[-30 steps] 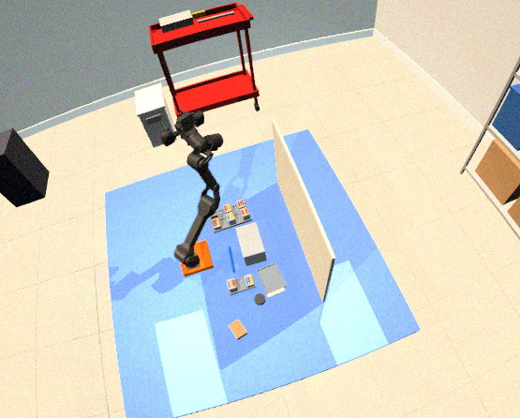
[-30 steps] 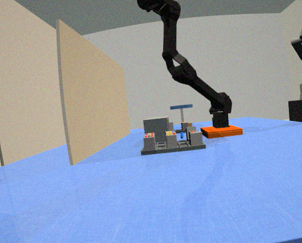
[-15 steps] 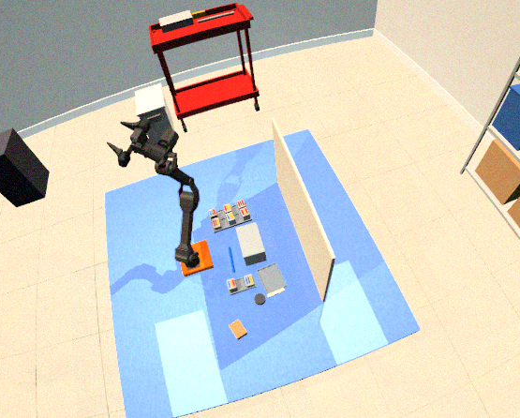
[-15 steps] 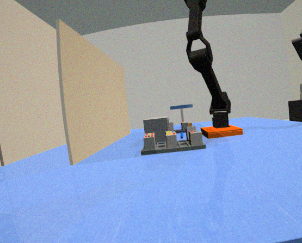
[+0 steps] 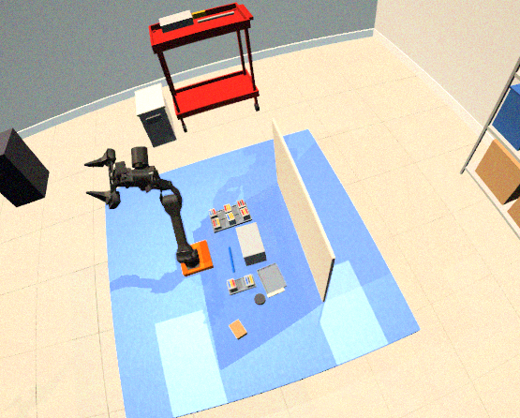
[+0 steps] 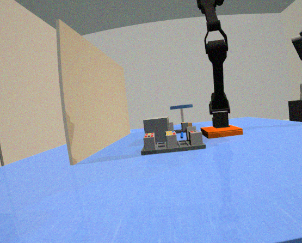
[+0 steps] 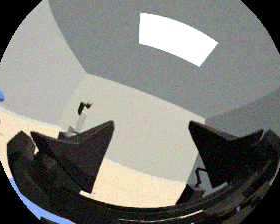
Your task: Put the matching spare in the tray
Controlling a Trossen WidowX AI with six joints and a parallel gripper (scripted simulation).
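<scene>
My gripper (image 5: pixel 88 178) (image 7: pixel 152 124) is open and empty. It is raised high over the left edge of the blue mat (image 5: pixel 145 244), pointing away from the parts; in the exterior view it is out of view above the frame. The mounted unit, a grey box (image 5: pixel 251 244) (image 6: pixel 155 127), stands mid-mat. A rack of spares (image 5: pixel 230 216) (image 6: pixel 173 147) with red, yellow and blue markings lies beside it. A second small rack (image 5: pixel 240 283) lies near the flat grey tray (image 5: pixel 272 279). The wrist view shows mostly walls, floor and my fingertips.
My arm's orange base (image 5: pixel 205 263) (image 6: pixel 221 131) sits left of the parts. A tall beige panel (image 5: pixel 302 211) (image 6: pixel 92 92) stands to their right. A blue bar, a black disc (image 5: pixel 260 299) and an orange block (image 5: pixel 238 329) are nearby. A red cart (image 5: pixel 206 56) stands beyond.
</scene>
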